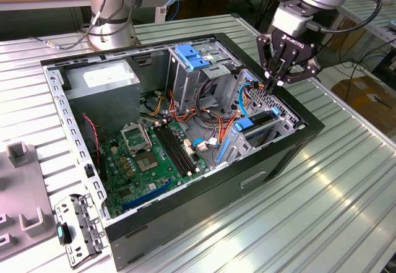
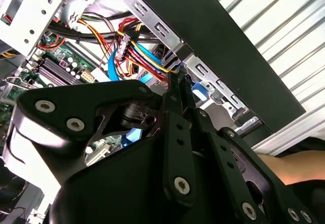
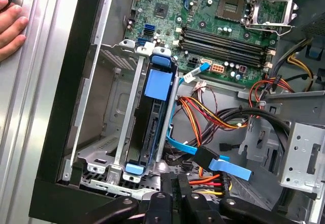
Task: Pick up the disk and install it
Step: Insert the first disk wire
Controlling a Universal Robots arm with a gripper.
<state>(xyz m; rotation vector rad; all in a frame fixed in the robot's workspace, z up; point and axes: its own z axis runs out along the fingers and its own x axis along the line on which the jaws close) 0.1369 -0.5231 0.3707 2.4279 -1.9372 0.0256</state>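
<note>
The disk (image 1: 258, 121) stands on edge in the low metal drive bay at the exterior view's right side of the open computer case. Its blue carrier rail (image 3: 156, 86) faces up between two grey bay walls in the first wrist view. My gripper (image 1: 272, 86) hangs just above the far end of that bay, close to the case's black side wall. Its black fingers (image 2: 175, 89) are nearly shut, with something thin held between them. The fingertips (image 3: 175, 183) sit beside the disk's cable end.
Red, yellow and orange cables (image 3: 218, 120) and a blue flat cable (image 3: 223, 164) run beside the bay. A tall grey cage with a blue latch (image 1: 192, 57), the green motherboard (image 1: 151, 155) and a grey box (image 1: 102, 78) fill the case. A person's hand (image 3: 11, 26) rests outside it.
</note>
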